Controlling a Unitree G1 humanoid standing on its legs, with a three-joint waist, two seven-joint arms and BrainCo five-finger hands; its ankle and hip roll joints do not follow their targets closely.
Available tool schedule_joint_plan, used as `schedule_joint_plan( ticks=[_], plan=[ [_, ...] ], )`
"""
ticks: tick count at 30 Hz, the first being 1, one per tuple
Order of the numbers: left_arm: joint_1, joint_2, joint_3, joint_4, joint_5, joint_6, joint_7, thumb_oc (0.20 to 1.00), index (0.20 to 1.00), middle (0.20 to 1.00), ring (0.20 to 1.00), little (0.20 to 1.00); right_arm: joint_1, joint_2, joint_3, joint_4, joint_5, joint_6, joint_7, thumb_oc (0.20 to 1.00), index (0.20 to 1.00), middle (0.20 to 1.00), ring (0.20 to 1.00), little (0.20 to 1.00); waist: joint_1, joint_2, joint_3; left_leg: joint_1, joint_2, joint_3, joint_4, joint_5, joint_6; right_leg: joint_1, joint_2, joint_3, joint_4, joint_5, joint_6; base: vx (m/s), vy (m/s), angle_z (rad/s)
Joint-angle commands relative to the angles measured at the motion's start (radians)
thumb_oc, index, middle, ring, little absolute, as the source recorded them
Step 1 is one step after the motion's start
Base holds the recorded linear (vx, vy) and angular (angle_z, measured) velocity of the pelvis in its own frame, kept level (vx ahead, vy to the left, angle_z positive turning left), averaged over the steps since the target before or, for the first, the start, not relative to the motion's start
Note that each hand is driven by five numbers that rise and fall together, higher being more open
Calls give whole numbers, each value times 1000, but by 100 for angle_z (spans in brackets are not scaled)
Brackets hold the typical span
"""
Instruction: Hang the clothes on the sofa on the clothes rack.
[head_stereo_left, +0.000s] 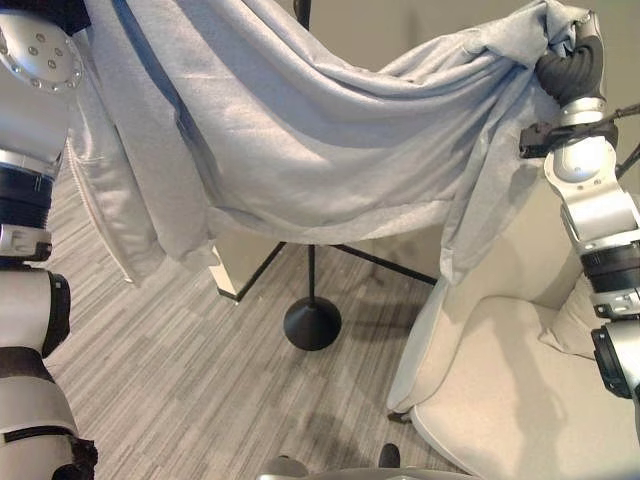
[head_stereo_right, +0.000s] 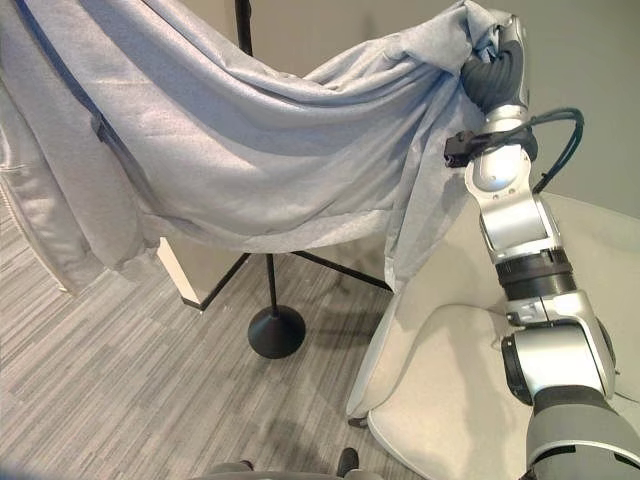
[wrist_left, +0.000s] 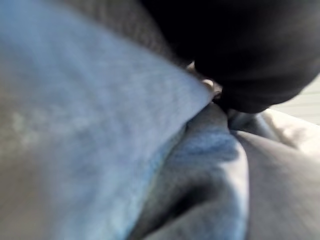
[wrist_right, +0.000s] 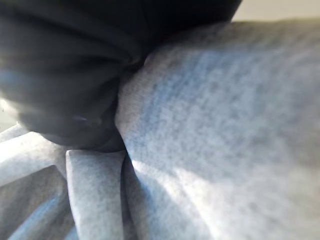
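Grey sweatshirt fabric (head_stereo_left: 300, 130) hangs stretched in the air between both raised arms, sagging in the middle above the black round-footed clothes rack (head_stereo_left: 311, 322) and left of the cream sofa (head_stereo_left: 500, 400). Its right end is bunched against the right hand (head_stereo_right: 492, 75), high at far right. Both hands grip the cloth.

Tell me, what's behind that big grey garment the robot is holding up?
Below the grey garment show the rack's black pole and round base. The cloth covers the middle of the pole.
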Motion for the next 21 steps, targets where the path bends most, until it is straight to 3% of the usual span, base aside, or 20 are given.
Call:
schedule_joint_plan(
  ticks=[1, 3, 6, 8, 11, 17, 21],
  plan=[
    [-194, 10, -85, 80, -64, -28, -1, 200, 200, 200, 200, 200, -194, -84, 49, 67, 66, -32, -20, 200, 200, 200, 200, 200, 27, 39, 0, 8, -46, -18, -57, -10, 41, 52, -44, -13, 4, -72, -2, 43, 30, -5],
    [-313, -12, -214, 195, -103, -33, -22, 200, 200, 200, 200, 200, -326, -88, 152, 211, 107, -32, -20, 200, 200, 200, 200, 200, 28, 40, 16, 1, -48, -21, -57, -14, 41, 44, -44, -8, 4, -77, -3, 34, 36, -3],
    [-412, -31, -306, 280, -135, -39, -36, 200, 200, 200, 200, 200, -431, -85, 222, 318, 138, -38, -19, 200, 200, 200, 200, 200, 30, 37, 39, -5, -47, -22, -57, -19, 40, 36, -41, -4, 4, -85, -2, 15, 21, -1],
    [-578, -87, -470, 421, -180, -46, -67, 200, 200, 200, 200, 200, -573, -66, 321, 474, 185, -39, -10, 200, 200, 200, 200, 200, 34, 37, 89, -24, -45, -29, -57, -16, 39, 19, -38, 3, 4, -92, -5, -49, 34, -1],
    [-701, -135, -593, 536, -224, -52, -99, 200, 200, 200, 200, 200, -678, -48, 377, 598, 236, -36, -7, 200, 200, 200, 200, 200, 37, 42, 138, -45, -44, -34, -57, -12, 37, -1, -38, 8, 4, -99, -6, -59, 31, 0],
    [-828, -195, -661, 698, -326, -58, -138, 200, 200, 200, 200, 200, -787, -19, 442, 823, 309, -21, 9, 200, 200, 200, 200, 200, 48, 46, 189, -64, -47, -40, -57, -10, 39, -22, -42, 12, 4, -99, -13, -21, 32, 4],
    [-844, -189, -689, 748, -353, -54, -155, 200, 200, 200, 200, 200, -802, -8, 468, 842, 319, -18, 16, 200, 200, 200, 200, 200, 46, 51, 203, -66, -45, -36, -57, -12, 38, -28, -44, 16, 4, -102, -15, 2, 25, -2]
  ],
)
